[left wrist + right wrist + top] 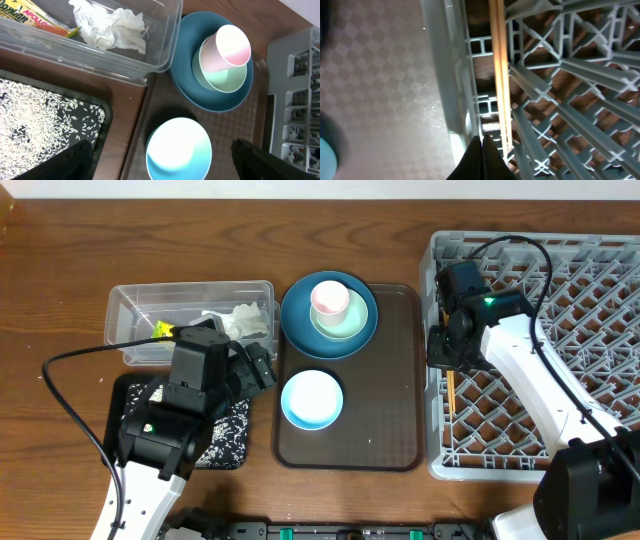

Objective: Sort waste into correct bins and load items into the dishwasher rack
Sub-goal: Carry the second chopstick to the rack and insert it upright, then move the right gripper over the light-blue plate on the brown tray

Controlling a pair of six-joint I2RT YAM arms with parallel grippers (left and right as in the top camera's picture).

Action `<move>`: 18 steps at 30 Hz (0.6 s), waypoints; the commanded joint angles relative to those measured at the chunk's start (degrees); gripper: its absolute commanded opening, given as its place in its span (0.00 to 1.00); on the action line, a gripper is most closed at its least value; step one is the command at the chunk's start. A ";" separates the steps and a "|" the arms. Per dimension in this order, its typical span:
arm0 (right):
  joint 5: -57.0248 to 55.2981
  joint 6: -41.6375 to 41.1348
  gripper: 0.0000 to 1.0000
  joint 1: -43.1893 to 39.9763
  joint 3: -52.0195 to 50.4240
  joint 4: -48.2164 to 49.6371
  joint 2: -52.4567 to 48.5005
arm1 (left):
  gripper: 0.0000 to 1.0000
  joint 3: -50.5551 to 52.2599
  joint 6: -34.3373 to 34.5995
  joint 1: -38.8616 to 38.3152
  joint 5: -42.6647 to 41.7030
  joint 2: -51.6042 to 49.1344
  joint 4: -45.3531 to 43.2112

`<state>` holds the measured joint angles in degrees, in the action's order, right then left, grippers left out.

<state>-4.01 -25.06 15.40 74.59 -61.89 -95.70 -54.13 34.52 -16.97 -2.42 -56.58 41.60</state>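
My left gripper (161,164) hangs open to the left of the pale blue-white bowl (178,150), with nothing held. That bowl (312,400) sits on the brown tray, near the dark blue plate (300,320) carrying the pale green bowl (345,325) and pink cup (329,298). The tissue (112,27) and snack wrapper (37,12) lie in the clear tub (190,295). White grains (40,110) cover the black tray (232,445). My right gripper (482,139) is shut and empty at the left edge of the dishwasher rack (560,350), beside the chopsticks (499,65) lying in it.
The brown serving tray (390,400) lies between the bins and the rack. The rack's grey wall (447,75) and upright pegs stand close around my right fingers. A black cable (70,390) loops left of the left arm.
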 commanded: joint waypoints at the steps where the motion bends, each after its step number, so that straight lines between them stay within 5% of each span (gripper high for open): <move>1: 1.27 -0.63 0.01 -0.33 0.72 0.00 0.90 | 0.91 -0.85 -0.15 0.24 0.52 0.00 -0.02; 18: 3.30 -0.66 0.01 0.07 0.72 0.15 0.90 | 0.91 -0.85 -0.15 0.24 0.52 0.00 -0.02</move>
<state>-1.93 -25.06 15.40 74.59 -61.87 -95.70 -54.13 34.52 -16.97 -2.42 -56.58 41.60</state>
